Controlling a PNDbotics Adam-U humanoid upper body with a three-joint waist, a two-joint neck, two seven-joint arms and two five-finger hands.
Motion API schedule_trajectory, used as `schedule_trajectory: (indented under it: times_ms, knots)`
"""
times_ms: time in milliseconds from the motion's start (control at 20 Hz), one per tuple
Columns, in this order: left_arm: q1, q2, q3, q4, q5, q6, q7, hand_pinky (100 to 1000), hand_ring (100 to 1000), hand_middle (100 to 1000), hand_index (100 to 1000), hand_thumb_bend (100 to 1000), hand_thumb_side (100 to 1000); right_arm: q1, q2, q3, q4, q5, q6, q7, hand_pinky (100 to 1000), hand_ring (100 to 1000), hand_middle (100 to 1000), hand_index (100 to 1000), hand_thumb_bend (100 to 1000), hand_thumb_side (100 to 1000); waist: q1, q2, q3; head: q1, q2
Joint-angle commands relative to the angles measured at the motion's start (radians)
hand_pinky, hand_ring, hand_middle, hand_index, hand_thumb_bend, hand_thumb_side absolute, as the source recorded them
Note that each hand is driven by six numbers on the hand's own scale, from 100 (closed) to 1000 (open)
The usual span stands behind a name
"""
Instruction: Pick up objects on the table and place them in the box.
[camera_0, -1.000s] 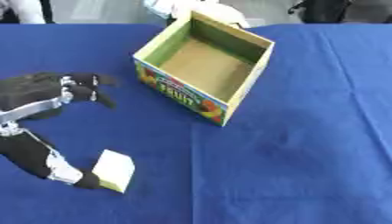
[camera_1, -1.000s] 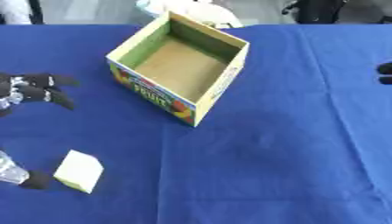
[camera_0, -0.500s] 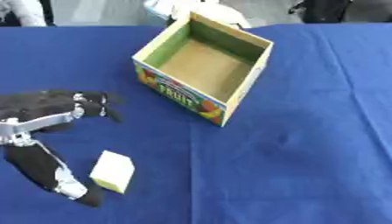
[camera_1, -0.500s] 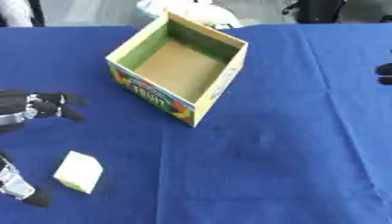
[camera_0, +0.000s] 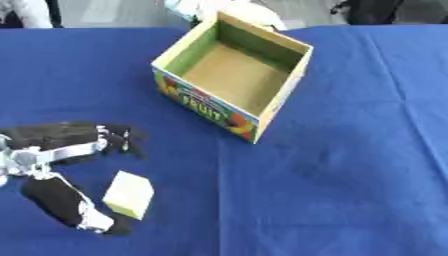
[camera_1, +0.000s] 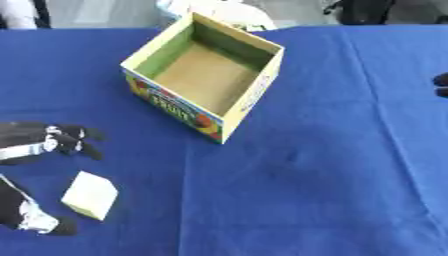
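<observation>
Nearest the table's front edge, the robot's black left hand (camera_0: 61, 165) is straddling a small pale yellow-green block (camera_0: 129, 194), thumb below and fingers spread above, not yet touching it, seemingly to pinch it between them. Beyond it, well apart on the blue tablecloth (camera_0: 350, 165), the open cardboard box with fruit print (camera_0: 232, 75) is sitting empty, waiting. At the right edge a dark part of the right hand (camera_1: 441, 84) is showing; I cannot tell its fingers.
</observation>
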Motion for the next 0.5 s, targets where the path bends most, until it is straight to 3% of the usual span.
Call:
schedule_trajectory:
  times_ms: [50, 500]
  knots:
    - [-0.002, 0.008, 0.009, -0.012, -0.006, 0.019, 0.006, 790, 866, 979, 876, 619, 492, -0.004, -0.016, -0.003, -0.021, 0.005, -0.001, 0.002, 685, 697, 586, 823, 100, 1000, -0.001, -0.013, -0.002, 0.005, 0.001]
    - [0.008, -0.022, -0.006, 0.066, -0.071, -0.004, 0.012, 788, 873, 970, 876, 534, 425, -0.003, -0.010, -0.003, -0.021, 0.004, -0.001, 0.004, 684, 693, 582, 822, 100, 1000, -0.005, -0.007, -0.007, 0.012, 0.000]
